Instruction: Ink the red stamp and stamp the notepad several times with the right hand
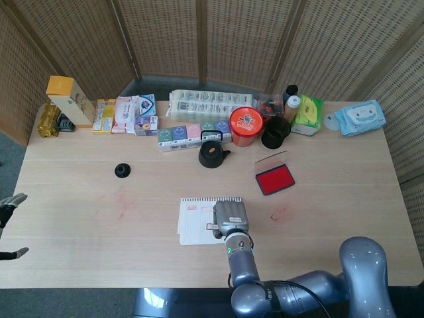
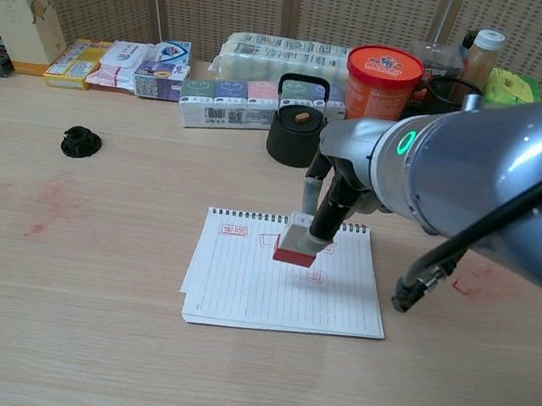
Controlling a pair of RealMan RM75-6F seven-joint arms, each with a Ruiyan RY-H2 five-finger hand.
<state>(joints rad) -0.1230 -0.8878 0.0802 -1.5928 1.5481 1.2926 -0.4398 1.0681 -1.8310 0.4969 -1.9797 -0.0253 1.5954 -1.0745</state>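
Gripping the red stamp (image 2: pixel 297 245), the right hand (image 2: pixel 332 197) holds it over the notepad (image 2: pixel 279 290), several centimetres above the page. The ink pad (image 1: pixel 274 179) lies open, well apart. The left hand (image 1: pixel 9 218), at the surface's edge, shows fingers apart.

Robot test bench: wicker screens (image 1: pixel 199 40), cluttered wooden table (image 1: pixel 79 252).

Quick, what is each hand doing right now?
Left hand: open, holding nothing.
Right hand: holding the red stamp over the notepad.
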